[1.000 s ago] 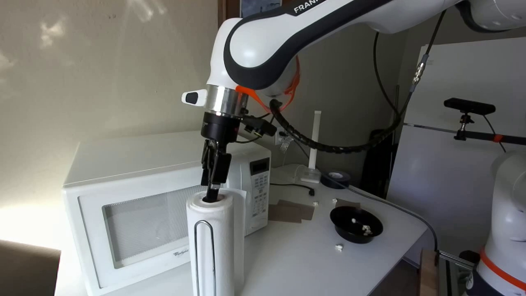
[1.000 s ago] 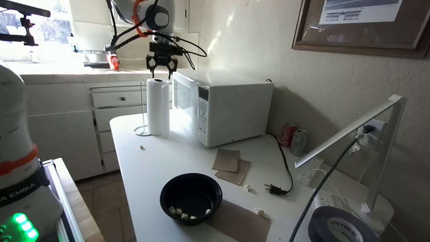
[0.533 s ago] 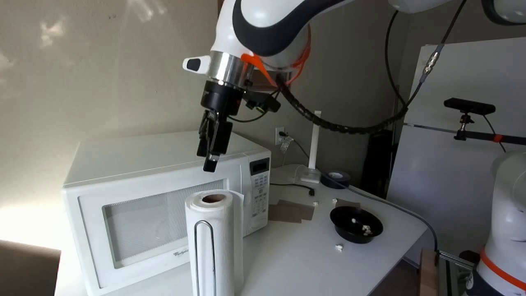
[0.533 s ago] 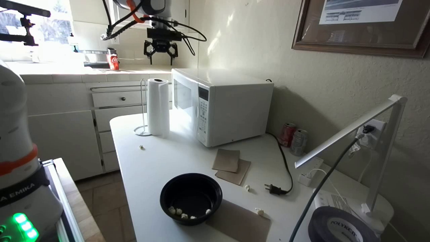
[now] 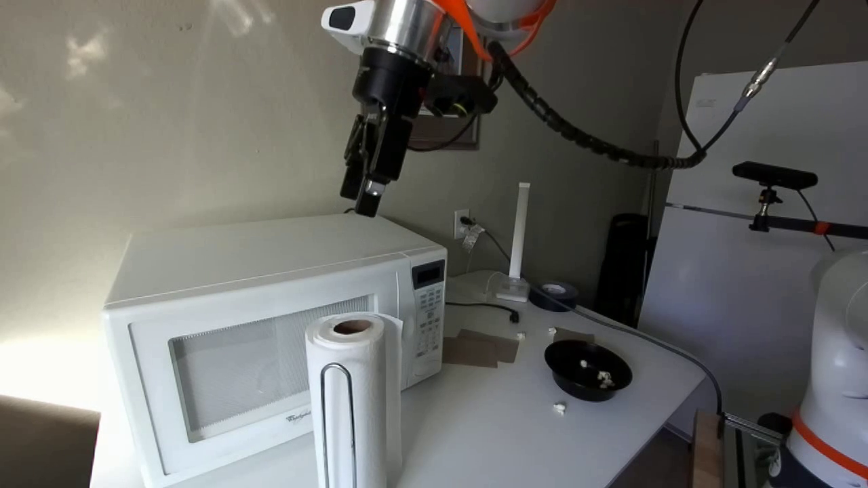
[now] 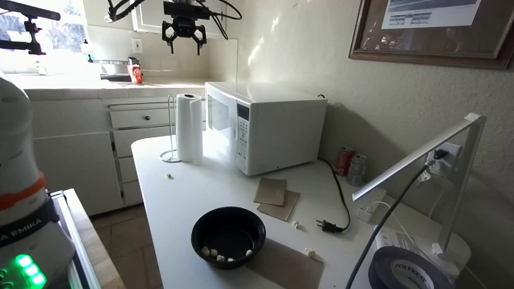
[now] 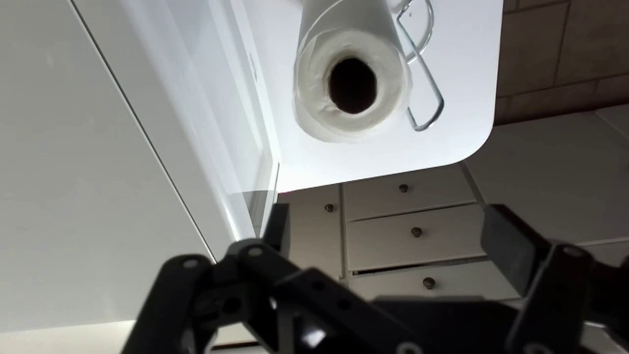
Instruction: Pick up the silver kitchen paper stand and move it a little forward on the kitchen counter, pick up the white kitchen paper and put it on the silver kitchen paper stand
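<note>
In an exterior view, your pincer [image 6: 185,53] hangs spread and bare above the bench [image 6: 180,196], well apart from the white roll [image 6: 186,128], which stands upright. In the wrist view, the silver stand [image 7: 441,102] is beside it, not threaded through. Expect a light, crushable roll; gently pinch its top rim.

In an exterior view, a pale textured wall [image 6: 289,56] rises along the right edge of the bench [image 6: 217,188], crossed by light streaks [image 6: 255,51] and hung with a brown-framed picture [image 6: 425,44]. Past the far edge stand white cabinets [image 6: 92,160] with dark-knobbed drawers [image 6: 136,119]; beyond the far left corner, a window [image 6: 72,32] glares white. Brown floor tiles [image 6: 126,241] show past the left edge.
</note>
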Controlling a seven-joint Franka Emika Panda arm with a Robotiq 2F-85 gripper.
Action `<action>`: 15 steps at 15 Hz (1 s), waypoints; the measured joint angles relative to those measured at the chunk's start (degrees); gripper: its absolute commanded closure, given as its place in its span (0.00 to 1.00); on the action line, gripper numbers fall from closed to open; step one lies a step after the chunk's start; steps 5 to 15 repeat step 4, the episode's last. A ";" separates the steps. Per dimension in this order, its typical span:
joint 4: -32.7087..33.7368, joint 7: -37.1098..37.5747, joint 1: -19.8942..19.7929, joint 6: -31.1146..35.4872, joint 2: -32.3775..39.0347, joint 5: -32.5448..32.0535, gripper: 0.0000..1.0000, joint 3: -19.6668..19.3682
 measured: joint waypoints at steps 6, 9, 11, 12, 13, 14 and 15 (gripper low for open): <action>-0.06 0.44 0.00 -0.88 -1.54 -0.01 0.00 -0.23; -0.06 0.44 0.00 -0.88 -1.54 -0.01 0.00 -0.23; -0.06 0.44 0.00 -0.88 -1.54 -0.01 0.00 -0.23; -0.06 0.44 0.00 -0.88 -1.54 -0.01 0.00 -0.23; -0.06 0.44 0.00 -0.88 -1.54 -0.01 0.00 -0.23; -0.06 0.44 0.00 -0.88 -1.54 -0.01 0.00 -0.23; -0.06 0.44 0.00 -0.88 -1.54 -0.01 0.00 -0.23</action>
